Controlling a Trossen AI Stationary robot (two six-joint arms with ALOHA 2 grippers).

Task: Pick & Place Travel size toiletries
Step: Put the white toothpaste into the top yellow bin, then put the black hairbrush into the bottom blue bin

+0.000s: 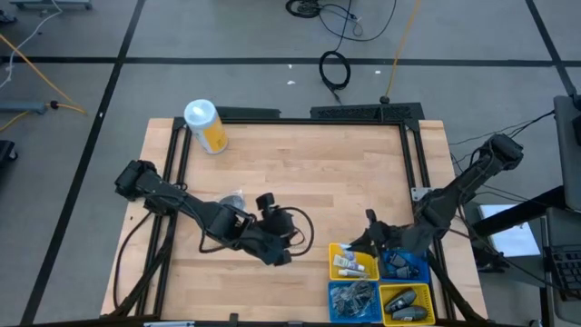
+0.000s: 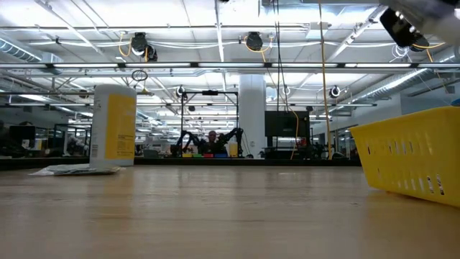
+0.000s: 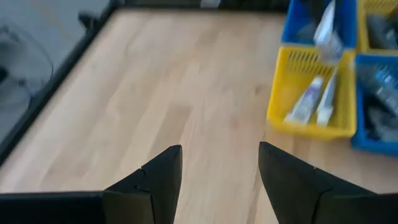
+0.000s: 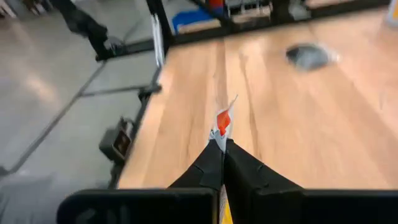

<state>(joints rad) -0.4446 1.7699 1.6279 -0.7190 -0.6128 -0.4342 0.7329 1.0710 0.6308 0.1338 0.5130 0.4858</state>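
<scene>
While the right gripper (image 4: 222, 144) hangs over the yellow bin (image 1: 352, 261) with its jaws pressed together on a small white tube (image 4: 222, 121) with an orange mark, the step in hand looks like the placing half of a pick-and-place: the tube is carried and not yet let go. In the left wrist view the same tube shows dangling above that bin, where two more white tubes (image 3: 314, 101) already lie side by side.

The yellow bin is one of four square bins packed together at the table (image 1: 300, 173) corner. The blue bin (image 1: 406, 263) touching it on the right arm's side holds dark items. The second blue bin (image 1: 352, 300) and second yellow bin (image 1: 406, 304), on the side nearer the table edge, hold more toiletries too small to name.

The left gripper (image 3: 217, 163) waits near the yellow bin on the side toward the table's middle, its jaws partly open with nothing between them.

One more grey, crumpled-looking item (image 1: 233, 198) lies on the bare wood, well apart from the yellow bin, beyond the left arm. The large yellow canister (image 1: 206, 125) stands farther off still, near the far table edge.

The next move, as I judge it, calls for lowering the tube until it hangs inside the yellow bin's walls, then parting the jaws. The risk is a release too high or too near the rim, so the tube tips out onto the table.
</scene>
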